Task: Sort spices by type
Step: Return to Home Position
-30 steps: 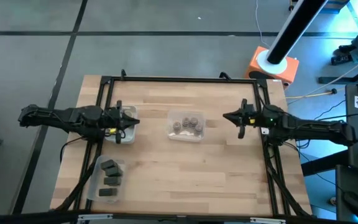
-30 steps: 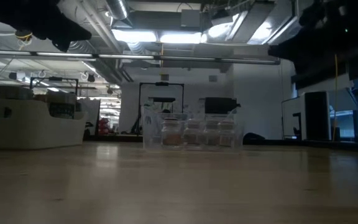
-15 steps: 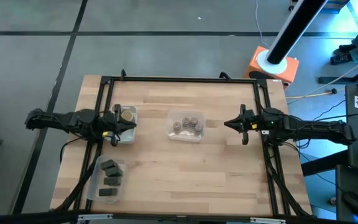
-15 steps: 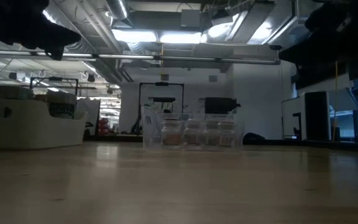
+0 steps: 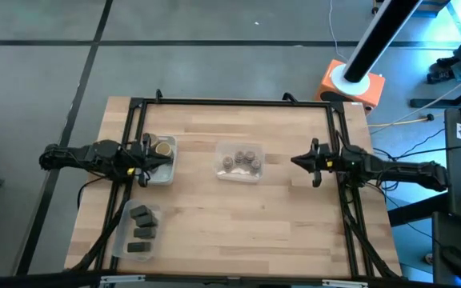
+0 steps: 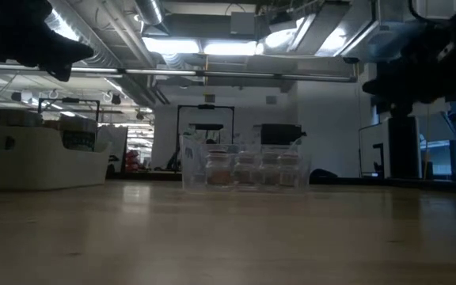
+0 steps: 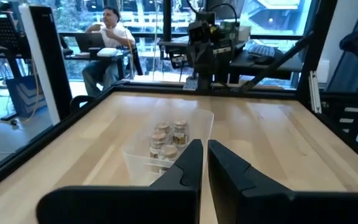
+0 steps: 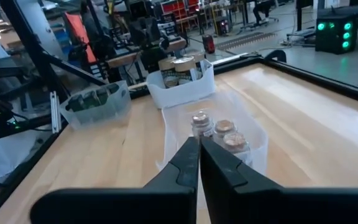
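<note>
Spices, sorted lot: three kinds, each in its own container on the tabletop (image 5: 246,224).

Left end effector (image 5: 165,160): fingers drawn almost together, holding nothing, raised over the white bin (image 5: 172,178).

Right end effector (image 5: 297,162): fingers pressed together, empty, above bare wood to the right of the middle clear tray (image 5: 250,178).

Contents: tan-topped jars (image 5: 163,147) in the white bin. Squat grey-brown jars (image 5: 240,160) in the middle clear tray. Dark packets (image 5: 142,233) in the second clear tray (image 5: 120,240), on the left side, toward the lower edge in the high view.

Handling note: sorting looks complete. The return to home is best done by lifting first, then drawing back, so the left arm clears the bin wall and tips no jar.

Not verified: jar count in the white bin, partly covered by the left arm from above. Labels unreadable.
</note>
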Robot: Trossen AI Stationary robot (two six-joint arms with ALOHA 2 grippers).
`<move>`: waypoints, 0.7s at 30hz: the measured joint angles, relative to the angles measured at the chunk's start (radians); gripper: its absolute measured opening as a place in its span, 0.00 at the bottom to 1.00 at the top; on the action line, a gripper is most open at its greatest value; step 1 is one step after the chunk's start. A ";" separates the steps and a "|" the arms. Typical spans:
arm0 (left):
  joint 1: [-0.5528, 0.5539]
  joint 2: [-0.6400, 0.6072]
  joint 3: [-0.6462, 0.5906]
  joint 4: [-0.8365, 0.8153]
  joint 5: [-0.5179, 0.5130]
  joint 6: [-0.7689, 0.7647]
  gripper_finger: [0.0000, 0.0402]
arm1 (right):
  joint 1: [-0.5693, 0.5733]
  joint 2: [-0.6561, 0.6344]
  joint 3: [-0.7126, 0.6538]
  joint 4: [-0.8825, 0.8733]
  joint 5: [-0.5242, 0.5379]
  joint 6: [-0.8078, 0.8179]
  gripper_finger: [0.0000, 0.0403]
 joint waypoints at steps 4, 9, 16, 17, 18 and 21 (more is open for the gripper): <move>0.000 -0.003 0.000 0.006 0.004 0.001 0.03 | 0.000 -0.042 -0.036 0.000 0.000 0.010 0.04; 0.000 -0.003 -0.011 0.046 0.011 0.002 0.03 | 0.000 -0.074 -0.038 -0.015 0.000 0.008 0.04; 0.006 -0.003 -0.129 0.149 0.018 -0.012 0.03 | 0.000 -0.090 -0.039 -0.018 -0.025 -0.009 0.04; 0.005 -0.003 -0.135 0.149 0.018 -0.019 0.03 | 0.000 -0.090 -0.039 -0.019 -0.026 -0.010 0.04; 0.006 -0.003 -0.140 0.159 0.018 -0.023 0.03 | 0.000 -0.090 -0.040 -0.023 -0.027 -0.010 0.04; 0.006 -0.003 -0.142 0.168 0.018 -0.021 0.03 | 0.000 -0.090 -0.040 -0.045 -0.018 -0.017 0.04</move>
